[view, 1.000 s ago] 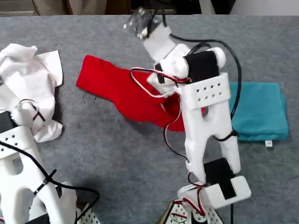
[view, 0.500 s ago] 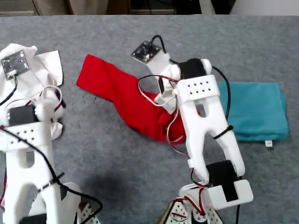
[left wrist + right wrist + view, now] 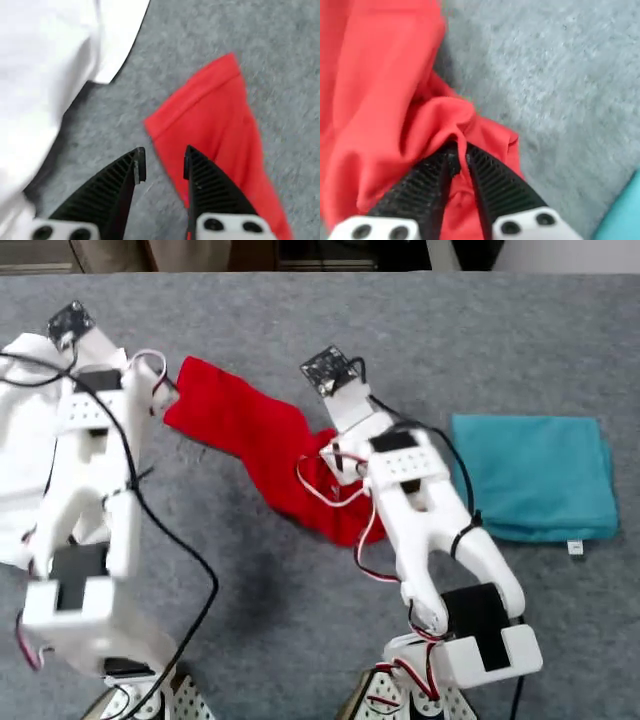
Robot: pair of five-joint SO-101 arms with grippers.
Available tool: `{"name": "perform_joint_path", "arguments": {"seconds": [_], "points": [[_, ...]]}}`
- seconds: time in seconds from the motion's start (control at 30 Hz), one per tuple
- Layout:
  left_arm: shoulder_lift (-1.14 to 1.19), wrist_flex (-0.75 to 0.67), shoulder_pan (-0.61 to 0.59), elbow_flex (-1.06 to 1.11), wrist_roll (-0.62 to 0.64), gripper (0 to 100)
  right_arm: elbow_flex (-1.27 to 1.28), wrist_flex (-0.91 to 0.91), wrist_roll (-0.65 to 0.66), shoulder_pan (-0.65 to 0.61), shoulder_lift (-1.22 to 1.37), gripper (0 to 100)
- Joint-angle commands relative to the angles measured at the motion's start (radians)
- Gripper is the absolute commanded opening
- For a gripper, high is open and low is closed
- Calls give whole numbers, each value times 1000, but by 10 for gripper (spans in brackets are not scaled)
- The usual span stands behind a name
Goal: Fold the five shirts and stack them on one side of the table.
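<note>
At table middle: red shirt (image 3: 245, 440), unfolded and twisted, stretched as a long strip from the far left toward the near right.
Right gripper (image 3: 459, 150): closed on a raised fold of the red shirt at its near right end; pinches the cloth between the ribbed fingers (image 3: 492, 195), likely to keep this end lifted for pulling flat.
Left gripper (image 3: 162, 161): open, poised above the far left corner of the red shirt; one side over the hem, the other over bare table (image 3: 280, 50), probably to straddle the edge before closing.
White shirt (image 3: 18, 420): crumpled at the left edge, near the red corner but apart from it; not yet folded.
Teal shirt (image 3: 535, 475): folded into a flat rectangle at the right side; seems to mark the place for the stack.
Step in hand: judged as spreading the red shirt from both ends before folding.
Risk: catching white cloth together with the red corner.
</note>
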Motion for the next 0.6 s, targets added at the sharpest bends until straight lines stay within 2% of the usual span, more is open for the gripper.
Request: {"name": "perform_joint_path", "arguments": {"seconds": [0.0,0.17,0.37,0.43,0.53,0.57], "points": [[131,38,35,-242,17,140,42,-120,-28,18,-50,9],[369,68,71,-419,18,136,44,-123,-29,18,-45,9],[576,120,77,-529,18,134,41,-124,-29,44,-44,9],[615,175,75,-575,18,105,41,-124,-29,45,-44,9],[645,264,69,-641,18,12,41,-124,-29,44,-44,9],[653,295,69,-660,18,22,41,-124,-29,44,-44,9]]}}
